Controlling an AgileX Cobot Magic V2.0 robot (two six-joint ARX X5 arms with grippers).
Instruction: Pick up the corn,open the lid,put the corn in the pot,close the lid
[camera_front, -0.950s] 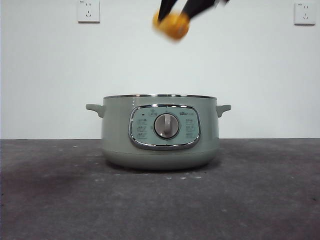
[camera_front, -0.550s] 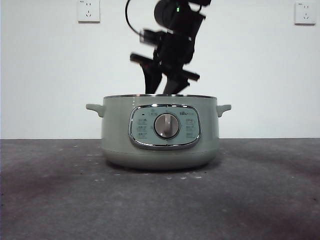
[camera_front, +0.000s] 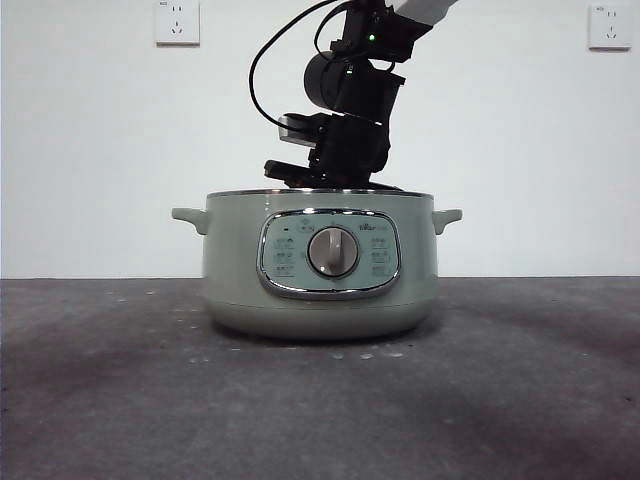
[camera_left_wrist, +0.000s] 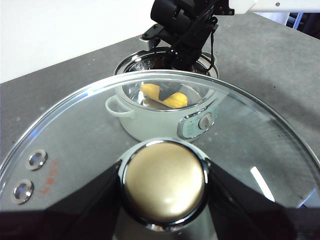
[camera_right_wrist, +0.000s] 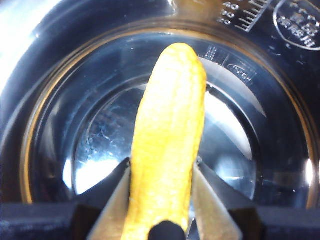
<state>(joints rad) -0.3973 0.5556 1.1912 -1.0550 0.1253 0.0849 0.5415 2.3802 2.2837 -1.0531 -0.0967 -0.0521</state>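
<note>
The sage-green pot (camera_front: 320, 270) stands open at the table's middle. My right arm (camera_front: 345, 120) reaches down into it from above, and the rim hides its jaws in the front view. In the right wrist view my right gripper (camera_right_wrist: 162, 164) is shut on the yellow corn (camera_right_wrist: 170, 125), held over the pot's shiny steel floor (camera_right_wrist: 100, 140). My left gripper (camera_left_wrist: 164, 185) is shut on the knob (camera_left_wrist: 165, 170) of the glass lid (camera_left_wrist: 75, 135), held in the air away from the pot. Through the glass I see the pot (camera_left_wrist: 150, 125) and the corn (camera_left_wrist: 176, 100) inside it.
The table (camera_front: 120, 400) is dark grey and runs back to a white wall. Two wall sockets (camera_front: 177, 22) (camera_front: 610, 27) sit high at the left and right. The pot's side handles (camera_front: 188, 216) (camera_front: 447, 216) stick out.
The right arm has come down from high above the pot. The corn it carries has dropped below the rim and is now hidden in the front view.
</note>
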